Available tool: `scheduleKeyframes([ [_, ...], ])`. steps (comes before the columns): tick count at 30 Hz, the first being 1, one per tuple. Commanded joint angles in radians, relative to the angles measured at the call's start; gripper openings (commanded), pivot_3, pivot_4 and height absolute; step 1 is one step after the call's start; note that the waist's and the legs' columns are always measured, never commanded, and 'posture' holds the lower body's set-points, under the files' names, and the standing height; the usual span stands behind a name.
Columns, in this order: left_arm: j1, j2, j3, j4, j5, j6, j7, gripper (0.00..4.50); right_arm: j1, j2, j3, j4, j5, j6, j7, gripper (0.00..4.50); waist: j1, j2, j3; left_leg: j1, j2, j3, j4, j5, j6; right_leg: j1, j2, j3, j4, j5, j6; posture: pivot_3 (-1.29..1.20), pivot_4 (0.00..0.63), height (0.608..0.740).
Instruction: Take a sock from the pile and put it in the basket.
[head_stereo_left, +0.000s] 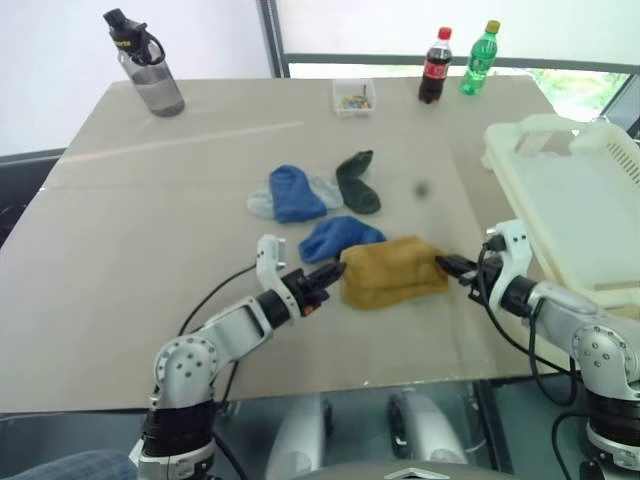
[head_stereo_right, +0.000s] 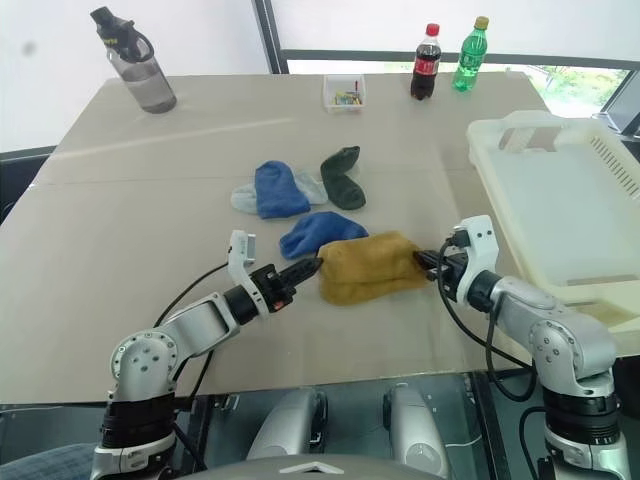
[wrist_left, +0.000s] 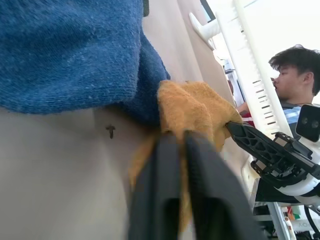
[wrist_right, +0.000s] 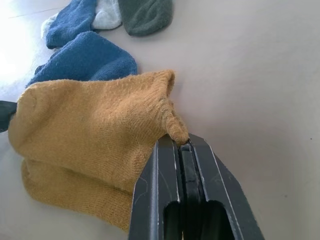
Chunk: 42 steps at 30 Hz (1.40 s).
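Observation:
A mustard yellow sock (head_stereo_left: 392, 272) lies folded on the table, stretched between my two grippers. My left gripper (head_stereo_left: 333, 272) is shut on its left end, and mustard fabric shows between the two black fingers (wrist_left: 167, 165) in the left wrist view. My right gripper (head_stereo_left: 447, 266) is shut on the cuff corner at its right end (wrist_right: 175, 132). Behind it lies the pile: two blue socks (head_stereo_left: 296, 193) (head_stereo_left: 340, 238), a dark green one (head_stereo_left: 357, 182) and a pale grey one (head_stereo_left: 262, 203). The white basket (head_stereo_left: 520, 135) stands at the table's right edge, beyond my right arm.
At the back of the table stand a grey water bottle (head_stereo_left: 150, 70), a small clear box (head_stereo_left: 354, 97), a cola bottle (head_stereo_left: 434, 66) and a green bottle (head_stereo_left: 479, 58). A person (wrist_left: 292, 70) sits beyond the basket. The table's front edge runs just under my arms.

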Motion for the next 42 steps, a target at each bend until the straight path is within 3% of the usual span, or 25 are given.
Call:
scheduleKeyframes([
  [1, 0.006, 0.012, -0.015, -0.027, 0.01, -0.006, -0.033, 0.12, -0.006, -0.006, -0.029, -0.048, 0.021, -0.005, -0.001, 0.0, 0.0, 0.0, 0.0, 0.0, 0.0, 0.0, 0.0, 0.0, 0.0, 0.0, 0.0, 0.0, 0.0, 0.0, 0.0, 0.0, 0.15, 0.74],
  [11, 0.04, 0.03, 0.015, -0.143, -0.107, -0.02, 0.012, 0.12, -0.019, -0.002, -0.076, -0.098, 0.101, 0.045, -0.04, 0.0, 0.0, 0.0, 0.0, 0.0, 0.0, 0.0, 0.0, 0.0, 0.0, 0.0, 0.0, 0.0, 0.0, 0.0, 0.0, 0.0, 0.15, 0.74],
  [20, 0.151, 0.059, 0.012, -0.24, -0.277, -0.074, 0.169, 0.12, 0.007, -0.027, -0.119, -0.149, 0.201, 0.122, -0.102, 0.0, 0.0, 0.0, 0.0, 0.0, 0.0, 0.0, 0.0, 0.0, 0.0, 0.0, -0.001, 0.0, 0.0, -0.001, -0.001, 0.0, 0.15, 0.74],
  [26, 0.216, 0.08, -0.037, -0.24, -0.241, -0.092, 0.143, 0.12, 0.004, -0.038, -0.099, -0.124, 0.204, 0.141, -0.119, 0.0, 0.0, 0.0, 0.0, 0.0, 0.0, 0.001, 0.0, 0.0, 0.0, 0.0, -0.001, 0.001, -0.001, -0.002, -0.004, 0.0, 0.15, 0.74],
  [42, 0.211, 0.062, -0.1, -0.214, -0.178, -0.147, 0.13, 0.12, -0.011, -0.036, -0.07, -0.061, 0.154, 0.137, -0.124, 0.0, 0.0, 0.0, 0.0, 0.0, 0.0, 0.001, -0.001, 0.0, 0.0, 0.0, 0.0, 0.001, -0.001, -0.002, -0.004, 0.0, 0.15, 0.74],
])
